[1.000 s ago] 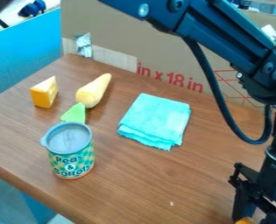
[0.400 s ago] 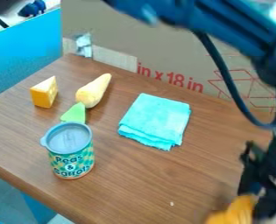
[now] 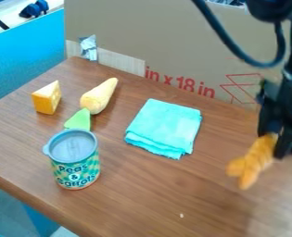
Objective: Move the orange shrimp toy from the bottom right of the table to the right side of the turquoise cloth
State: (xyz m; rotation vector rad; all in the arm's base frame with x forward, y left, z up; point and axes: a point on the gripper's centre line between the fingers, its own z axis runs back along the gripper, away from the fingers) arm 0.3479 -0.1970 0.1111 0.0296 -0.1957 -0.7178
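Black gripper observed over the right part of the wooden worktop, fingers pointed downward. Tool state: closed on an orange toy. The toy's upper end is pinched between the fingers; its ridged body is slanted down toward the front, ending in a splayed, forked tip. It is held clear of the surface, to the right of the turquoise cloth and well apart from it. A soft shadow is cast on the worktop below, toward the front.

The cloth is laid flat, folded into a layered square, near the middle of the worktop. To its left, a pale yellow tapered toy is lying on its side, narrow end directed at the back edge and thick end toward the front. A light green piece is seen against the thick end; whether the two are joined cannot be told. The green piece is partly hidden by a toy can, stood upright with grey-blue lid uppermost, nearer the front edge. A yellow cheese wedge is placed near the left edge, left of the tapered toy.

A small pale speck is noted toward the front. The back edge is bordered by a cardboard sheet, marked in red; the left edge, by a blue panel.
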